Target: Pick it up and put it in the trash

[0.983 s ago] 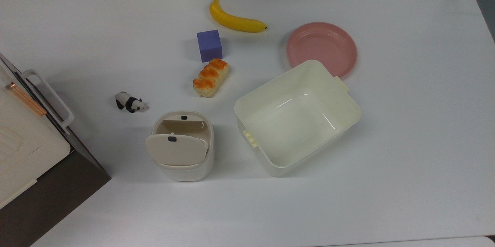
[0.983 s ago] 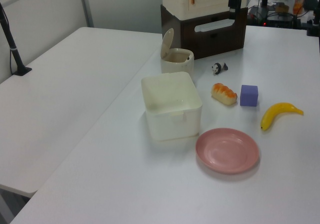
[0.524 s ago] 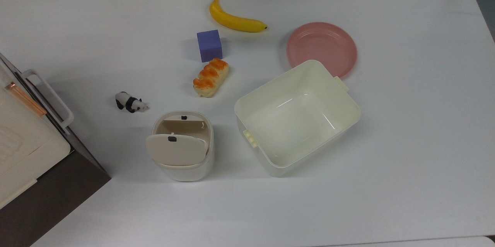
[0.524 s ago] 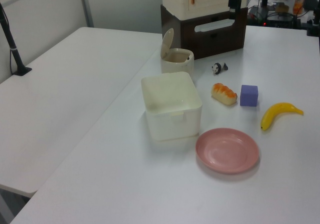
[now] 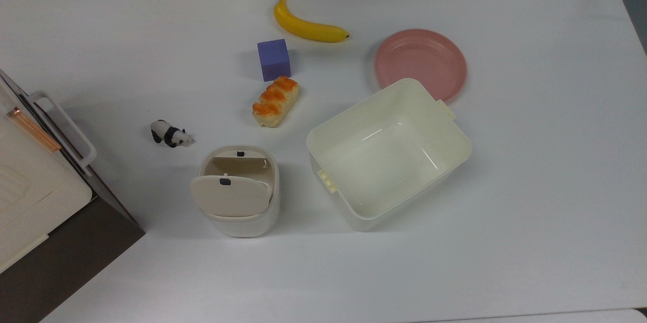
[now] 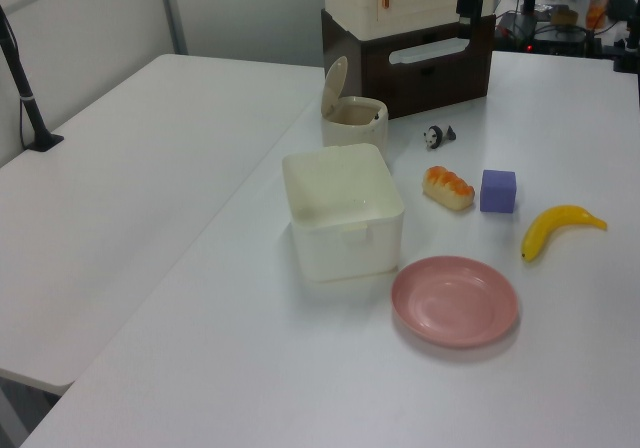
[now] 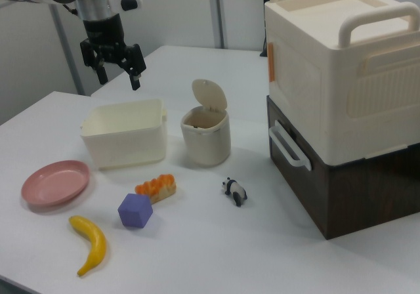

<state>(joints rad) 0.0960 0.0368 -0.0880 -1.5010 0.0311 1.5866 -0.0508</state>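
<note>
One trash bin [image 5: 237,191], tub [image 5: 389,153], plate [image 5: 420,57], banana [image 5: 308,26], cube [image 5: 274,59], bread [image 5: 275,101], panda [image 5: 171,134].

— What lies on the white table [image 5: 530,171]?
— In the top view, a purple cube [image 5: 273,59] sits between a banana [image 5: 308,26] and a glazed bun [image 5: 275,100].
— And to the top view's right?
— A pink plate [image 5: 420,59] beside a cream tub [image 5: 388,153]; a panda figurine [image 5: 171,134] stands left.

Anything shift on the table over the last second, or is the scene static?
Nothing visibly changed. In the top and left views the trash bin keeps its lid flipped open, and the tub, panda figurine, bread, purple cube, banana and pink plate sit exactly where they were.
</note>
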